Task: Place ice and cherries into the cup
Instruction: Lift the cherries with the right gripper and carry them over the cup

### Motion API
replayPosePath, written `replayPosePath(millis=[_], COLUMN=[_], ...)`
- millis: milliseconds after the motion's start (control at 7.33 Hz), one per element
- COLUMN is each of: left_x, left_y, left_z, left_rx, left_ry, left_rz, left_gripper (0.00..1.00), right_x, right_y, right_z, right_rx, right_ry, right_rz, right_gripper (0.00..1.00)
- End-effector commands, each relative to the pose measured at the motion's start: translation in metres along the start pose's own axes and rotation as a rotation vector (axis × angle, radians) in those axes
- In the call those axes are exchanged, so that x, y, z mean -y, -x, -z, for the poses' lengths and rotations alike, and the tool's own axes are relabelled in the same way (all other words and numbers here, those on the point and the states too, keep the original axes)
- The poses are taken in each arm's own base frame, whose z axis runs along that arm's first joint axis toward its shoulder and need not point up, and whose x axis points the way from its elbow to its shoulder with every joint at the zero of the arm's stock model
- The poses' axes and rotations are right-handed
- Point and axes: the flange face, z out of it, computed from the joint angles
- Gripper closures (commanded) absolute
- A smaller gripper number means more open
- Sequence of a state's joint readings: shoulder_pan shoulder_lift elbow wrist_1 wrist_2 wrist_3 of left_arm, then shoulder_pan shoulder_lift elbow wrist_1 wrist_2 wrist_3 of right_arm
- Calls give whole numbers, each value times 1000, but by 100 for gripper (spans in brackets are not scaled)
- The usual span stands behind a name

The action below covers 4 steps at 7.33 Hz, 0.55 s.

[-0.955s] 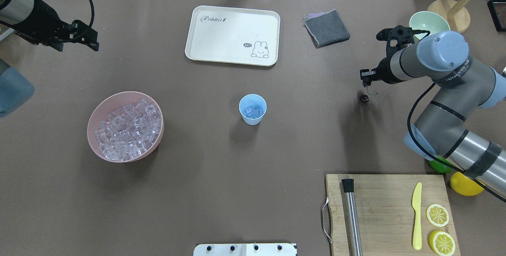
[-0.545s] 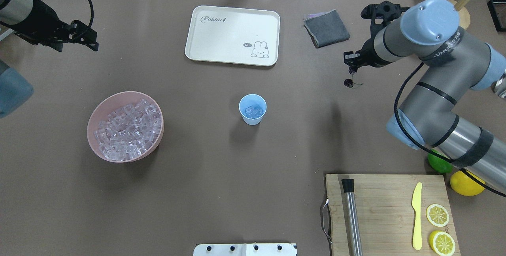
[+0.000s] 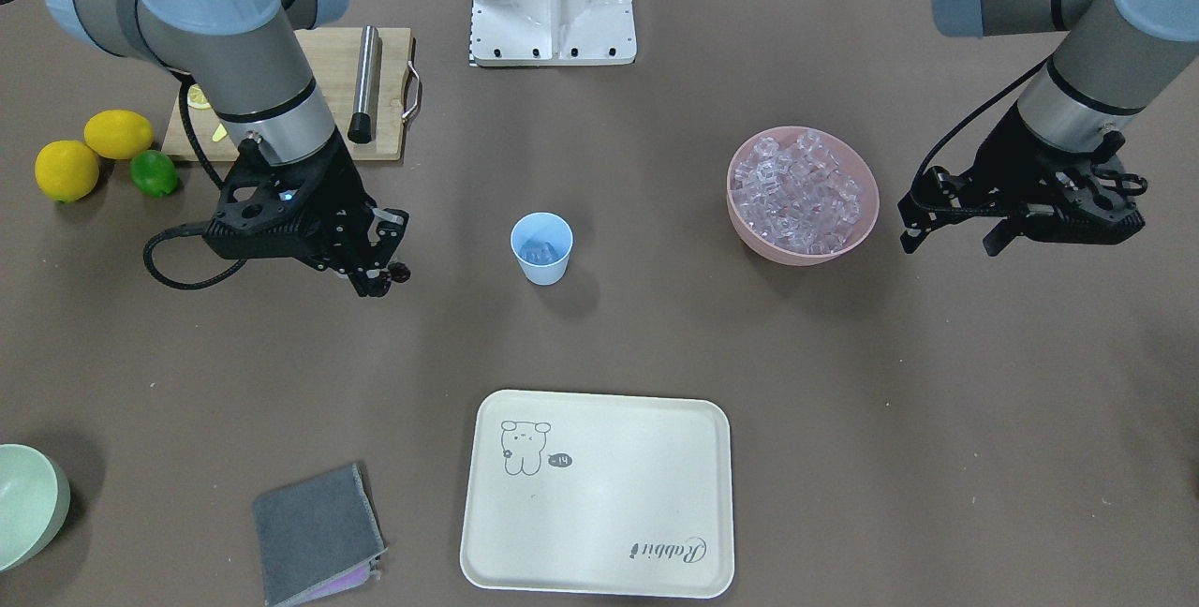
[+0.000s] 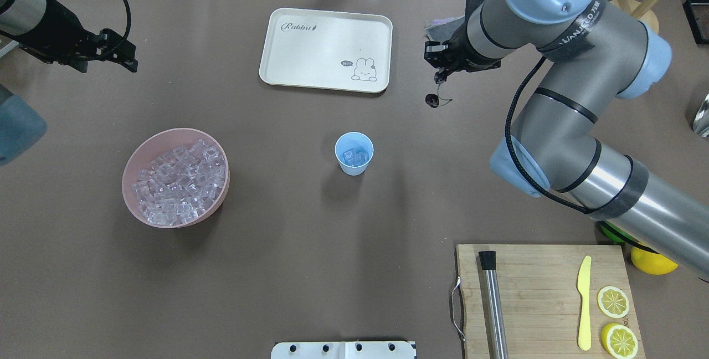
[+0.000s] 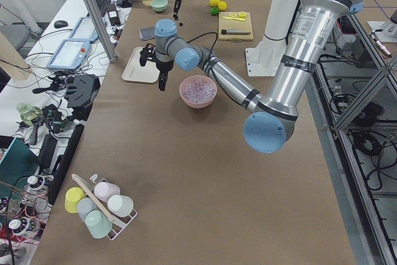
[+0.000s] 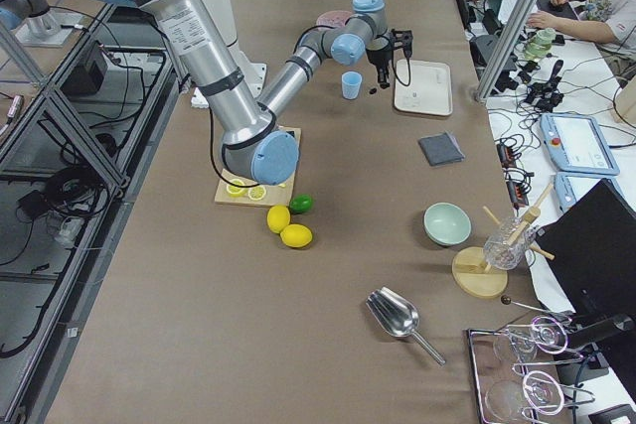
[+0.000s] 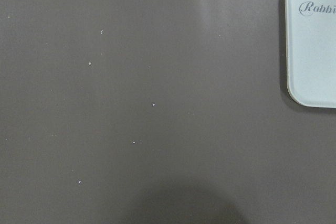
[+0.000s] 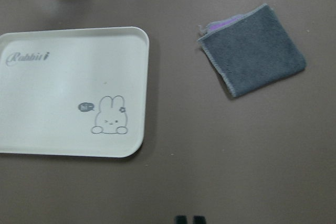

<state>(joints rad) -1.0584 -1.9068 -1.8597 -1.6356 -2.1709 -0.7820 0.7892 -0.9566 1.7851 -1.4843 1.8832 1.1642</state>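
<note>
Far left, we see the left fingers (image 4: pixel 128 61) spread open, holding nothing, above the desk (image 4: pixel 277 237). The pink bowl (image 4: pixel 128 173) heaped with ice (image 4: pixel 177 179) sits well left of the cup (image 4: pixel 354 168), which has a few cubes inside. Further right and farther off, the right fingers (image 4: pixel 440 75) pinch the stem of the cherries (image 4: pixel 431 99), which dangle just right of the tray (image 4: pixel 310 43), apart from the cup.
</note>
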Motion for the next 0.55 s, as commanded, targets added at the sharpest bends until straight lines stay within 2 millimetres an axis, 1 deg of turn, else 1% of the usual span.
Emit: replayPosePath(millis=[0, 136, 273, 409], left_x=[-7, -10, -11, -11], left_y=[9, 14, 14, 17], left_z=[-2, -4, -4, -6], left_rx=[6, 2, 1, 4], left_ry=[8, 4, 5, 8], left_rz=[4, 2, 2, 3], left_gripper=[3, 3, 3, 3], right_x=[-16, -25, -37, -63], right_y=[45, 73, 82, 94], right_z=[13, 17, 14, -1], right_rx=[61, 83, 89, 71], right_ry=[3, -8, -4, -29], right_rz=[-54, -65, -70, -60], right_gripper=[100, 100, 100, 100])
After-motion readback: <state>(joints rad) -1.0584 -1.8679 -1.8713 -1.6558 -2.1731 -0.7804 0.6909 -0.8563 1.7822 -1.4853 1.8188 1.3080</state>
